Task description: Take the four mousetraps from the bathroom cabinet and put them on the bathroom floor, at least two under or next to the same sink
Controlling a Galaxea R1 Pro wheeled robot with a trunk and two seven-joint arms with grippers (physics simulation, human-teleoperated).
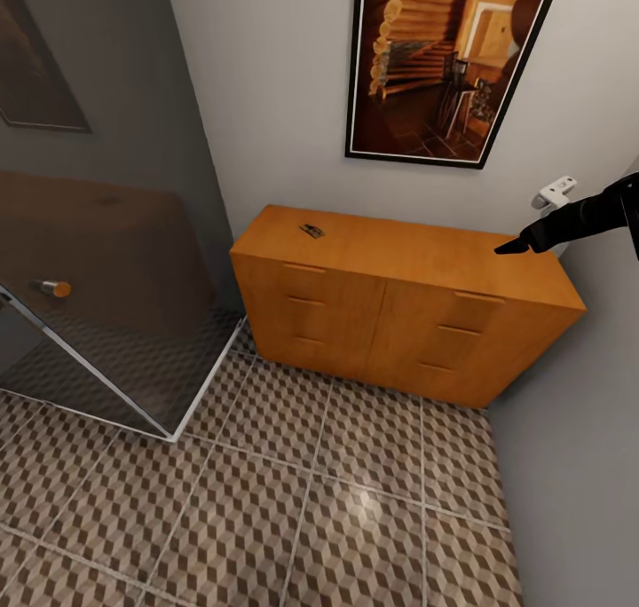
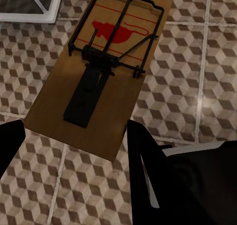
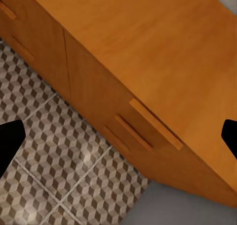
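A brown mousetrap point(image 2: 106, 72) with a red mouse print and dark wire parts sits between my left gripper's point(image 2: 76, 131) black fingers, held above the cube-patterned bathroom floor point(image 2: 197, 62). A second mousetrap point(image 1: 311, 230) lies on top of the orange-wood cabinet point(image 1: 399, 305), near its back left corner. My right gripper point(image 1: 519, 245) hovers over the cabinet's right end. In the right wrist view that gripper point(image 3: 121, 136) is open wide, with its fingers at the picture's edges over the cabinet top and drawer handles. The cabinet drawers are closed.
A glass shower enclosure point(image 1: 115, 323) with a white frame stands left of the cabinet. A framed picture point(image 1: 444, 57) hangs on the wall above. A grey wall point(image 1: 577, 500) closes the right side. Patterned floor point(image 1: 337, 500) stretches in front of the cabinet.
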